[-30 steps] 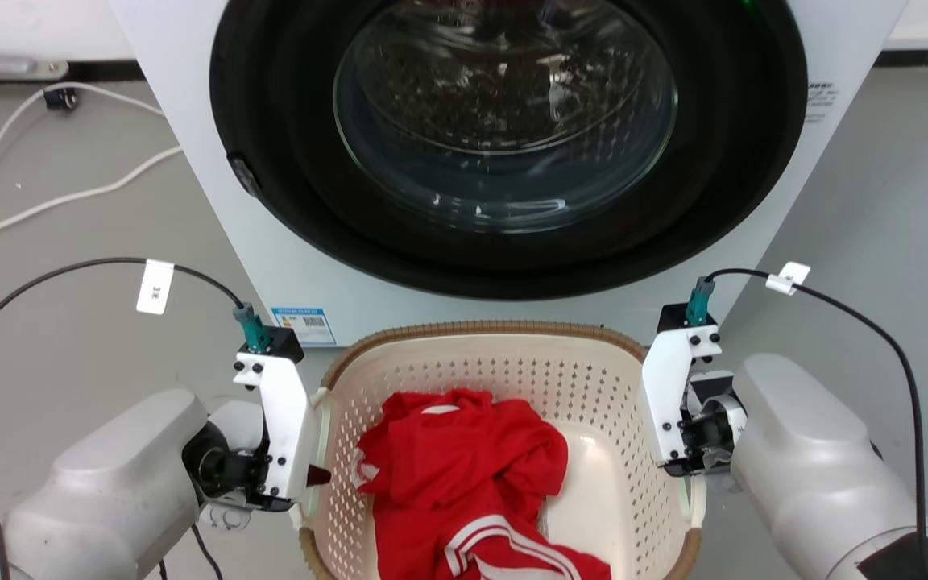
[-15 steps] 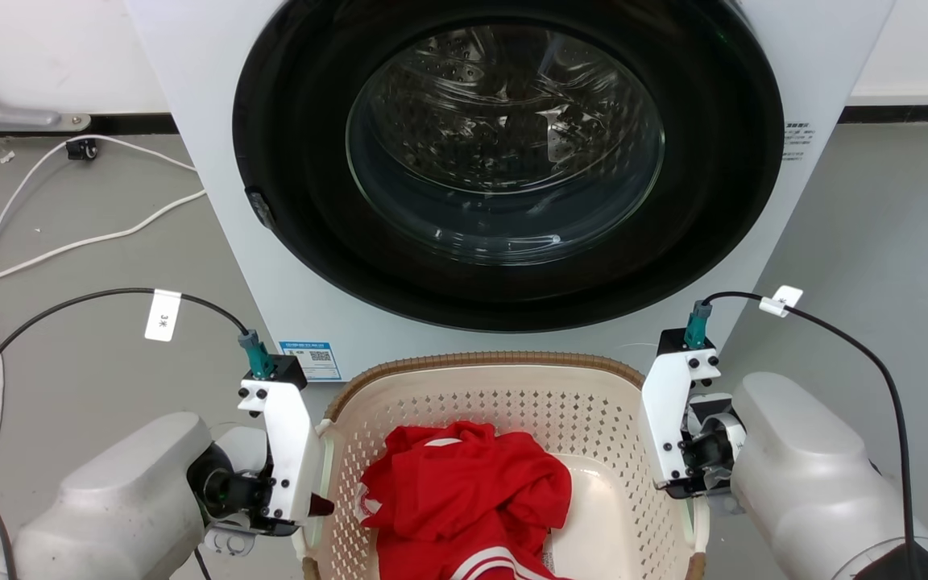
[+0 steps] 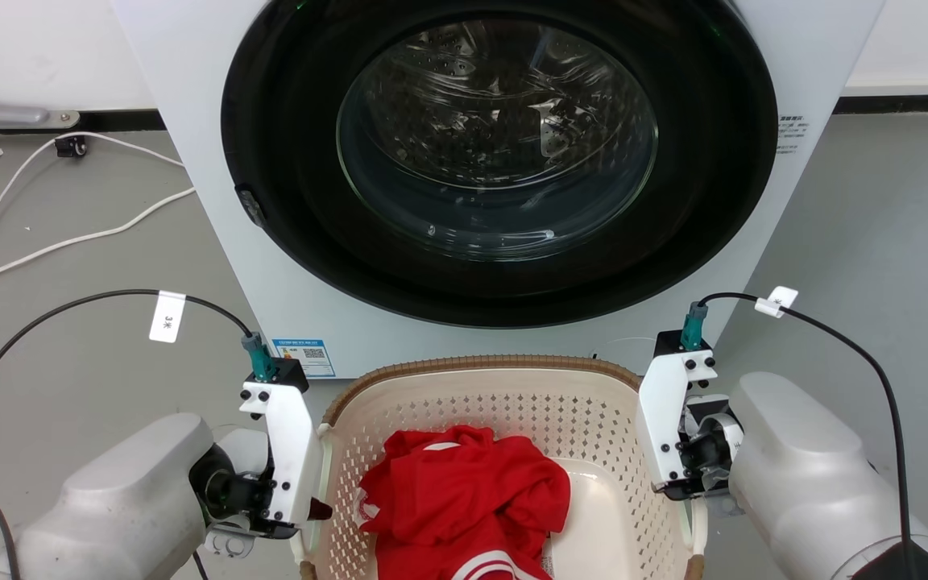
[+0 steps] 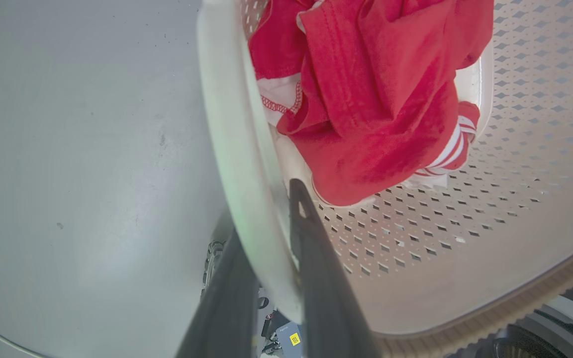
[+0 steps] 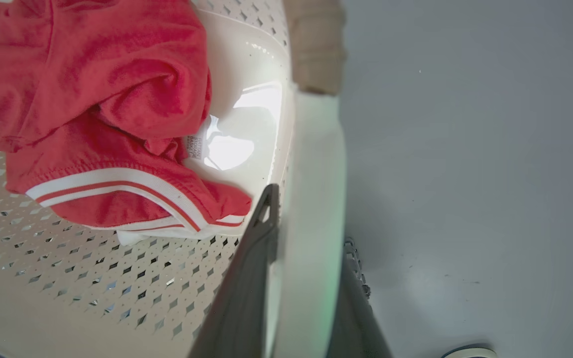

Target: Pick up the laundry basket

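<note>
one laundry basket (image 3: 504,403) at 6 o'clock. one red garment (image 3: 464,491) in it, as far as i can tell. one washer (image 3: 214,242) at 12 o'clock, one blue sticker (image 3: 303,352) on it. two grippers: left gripper (image 4: 264,214), right gripper (image 5: 306,219), two dark fingers each. black cable (image 3: 69,302) at 8 o'clock, black cable (image 3: 859,346) at 4 o'clock, so two; one white tag (image 3: 167,316) on each. white cords (image 3: 93,235) on the floor (image 3: 875,209) at 9 o'clock: looks like two.

A white front-loading washing machine (image 3: 190,121) spans the head view from 10 to 2 o'clock. Its round glass door (image 3: 496,137) sits shut inside a broad black ring, with the steel drum visible behind it. A blue-and-white label (image 3: 303,356) is stuck on its lower front at 8 o'clock. A crumpled red garment (image 3: 464,491) with white stripes lies at 6 o'clock. White cables (image 3: 69,240) trail over the grey floor (image 3: 875,242) at 9 o'clock.
</note>
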Available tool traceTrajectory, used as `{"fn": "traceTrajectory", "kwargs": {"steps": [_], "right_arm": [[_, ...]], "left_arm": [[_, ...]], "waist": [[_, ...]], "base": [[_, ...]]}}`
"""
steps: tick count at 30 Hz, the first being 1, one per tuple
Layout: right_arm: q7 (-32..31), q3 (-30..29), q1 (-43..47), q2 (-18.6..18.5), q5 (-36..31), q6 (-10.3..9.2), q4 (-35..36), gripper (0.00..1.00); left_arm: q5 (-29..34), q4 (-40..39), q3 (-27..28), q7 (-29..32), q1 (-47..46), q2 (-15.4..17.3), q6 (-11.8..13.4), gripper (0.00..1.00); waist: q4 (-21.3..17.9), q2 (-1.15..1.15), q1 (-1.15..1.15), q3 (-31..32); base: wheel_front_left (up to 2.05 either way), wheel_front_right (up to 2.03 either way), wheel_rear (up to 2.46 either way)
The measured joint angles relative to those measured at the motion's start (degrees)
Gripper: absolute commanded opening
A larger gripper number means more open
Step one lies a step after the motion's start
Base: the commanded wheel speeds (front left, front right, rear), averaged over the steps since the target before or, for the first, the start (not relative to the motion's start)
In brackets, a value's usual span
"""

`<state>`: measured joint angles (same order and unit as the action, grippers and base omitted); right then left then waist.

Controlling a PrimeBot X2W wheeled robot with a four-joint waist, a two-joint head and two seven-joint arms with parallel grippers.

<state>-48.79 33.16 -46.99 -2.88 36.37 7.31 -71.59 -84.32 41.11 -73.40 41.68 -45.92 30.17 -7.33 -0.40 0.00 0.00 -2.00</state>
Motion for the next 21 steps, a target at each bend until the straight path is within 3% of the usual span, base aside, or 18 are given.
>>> {"fn": "traceTrajectory", "kwargs": {"steps": [21], "right_arm": [[0.86,2.72,-0.32,0.0,2.45,0.0,-1.19,0.0]], "left_arm": [[-0.42,0.53,-0.02,-0.49,-0.01,-0.22,0.0,0.0]], "waist": [[0.24,0.0,0.0,0.06]], "base": [[0.0,0.0,0.0]]}}
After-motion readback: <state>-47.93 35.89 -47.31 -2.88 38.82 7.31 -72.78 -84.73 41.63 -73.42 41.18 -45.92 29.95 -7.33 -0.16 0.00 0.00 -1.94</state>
